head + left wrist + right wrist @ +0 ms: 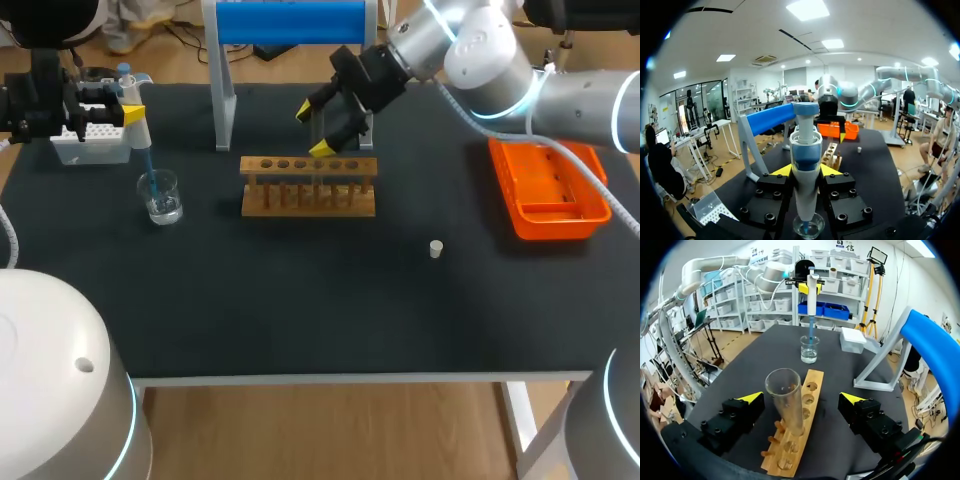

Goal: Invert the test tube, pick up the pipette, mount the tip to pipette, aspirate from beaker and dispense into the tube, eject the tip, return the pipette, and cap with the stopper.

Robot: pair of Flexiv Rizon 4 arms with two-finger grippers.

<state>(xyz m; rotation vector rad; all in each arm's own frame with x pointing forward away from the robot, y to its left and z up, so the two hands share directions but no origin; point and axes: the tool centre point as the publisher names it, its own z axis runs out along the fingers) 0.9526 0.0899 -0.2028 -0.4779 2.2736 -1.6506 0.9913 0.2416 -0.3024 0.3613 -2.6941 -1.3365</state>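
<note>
Head view: L gripper (126, 106) is at the table's left side w/ the pipette (123, 74) upright in it. The blue tip (148, 165) is mounted and reaches down into the beaker (162, 197). The white tip box (92, 146) sits just behind. R gripper (313, 130) hangs over the wooden rack (308, 186), fingers apart. The stopper (436, 249) lies alone on the mat, well apart from the rack, and the orange tray (548, 195) is at far right.

L wrist view: both fingers are clamped on the pipette body from two sides, beaker directly under it. The tip end prob. sits in the liquid, but I can't tell for sure.

R wrist view: the test tube (785, 400) stands upright in the rack, mouth up, between the wide-open fingers w/o either touching it.

Step, as I judge it: aspirating from the beaker. Next: lift the tip clear of the rim, carry it over to the tube mouth, line it up straight, then dispense. R gripper may need to steady the tube or back off.

Labels: no readable writing on the pipette, beaker, rack or tray.
</note>
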